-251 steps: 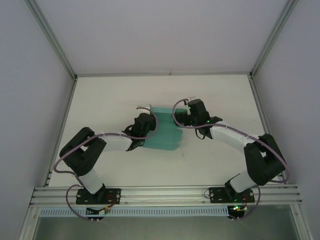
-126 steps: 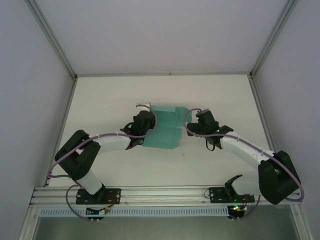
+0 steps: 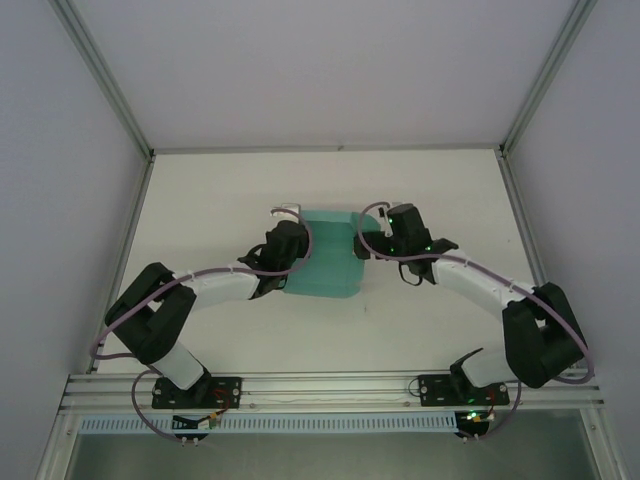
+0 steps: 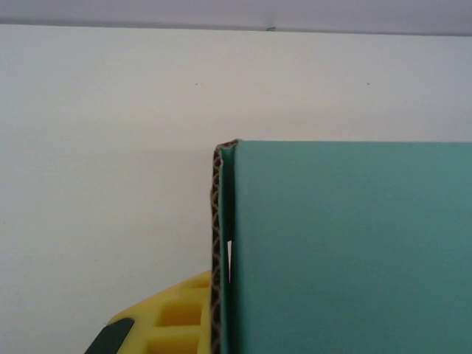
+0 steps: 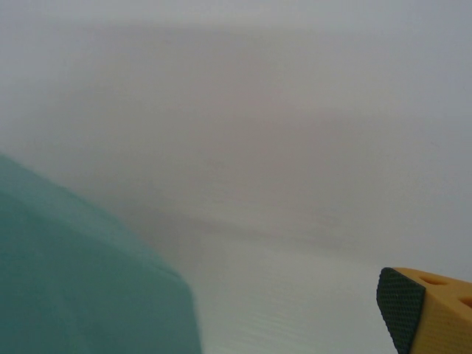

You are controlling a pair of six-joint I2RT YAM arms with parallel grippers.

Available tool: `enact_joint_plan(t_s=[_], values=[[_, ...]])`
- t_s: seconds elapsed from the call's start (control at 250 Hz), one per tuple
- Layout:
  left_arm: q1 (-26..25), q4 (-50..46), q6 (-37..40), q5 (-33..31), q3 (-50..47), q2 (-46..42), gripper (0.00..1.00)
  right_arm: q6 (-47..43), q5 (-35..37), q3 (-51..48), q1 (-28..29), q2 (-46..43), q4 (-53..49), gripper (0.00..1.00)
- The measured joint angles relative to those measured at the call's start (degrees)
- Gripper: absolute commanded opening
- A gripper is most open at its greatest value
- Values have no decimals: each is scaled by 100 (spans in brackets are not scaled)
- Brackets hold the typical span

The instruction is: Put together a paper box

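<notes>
The teal paper box [image 3: 325, 262] lies half folded on the white table, between my two arms. My left gripper [image 3: 291, 238] is shut on its left edge. In the left wrist view one yellow finger [image 4: 168, 318] presses against the corrugated edge of the upright teal panel [image 4: 346, 251], and the other finger is hidden behind that panel. My right gripper [image 3: 372, 240] stands open at the box's upper right corner. The right wrist view has a rounded teal flap [image 5: 74, 280] at lower left and, well apart from it, one yellow fingertip with a black pad [image 5: 424, 310] at lower right.
The white table [image 3: 440, 185] is walled in by pale panels on three sides with aluminium posts [image 3: 105, 85] at the back corners. An aluminium rail [image 3: 330, 385] carrying both arm bases runs along the near edge.
My right gripper swung out to the right of the box, then came back against its upper right corner. The left gripper kept its hold and barely shifted.
</notes>
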Motion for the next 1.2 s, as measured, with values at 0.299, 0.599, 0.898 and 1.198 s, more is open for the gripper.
enact_joint_plan(t_s=[0.299, 0.599, 0.898, 1.198], values=[[0, -136, -142, 35, 4, -2, 0, -205, -472, 330, 208, 686, 214, 100], [17, -260, -227, 37, 11, -7, 0, -291, 455, 245, 420, 286, 55, 100], [120, -450, -151, 271, 15, -164, 0, -522, 83, -496, 140, -2487, -293, 99], [125, -527, -103, 511, 15, -306, 0, -940, -518, -498, -1071, -2203, -566, 90]])
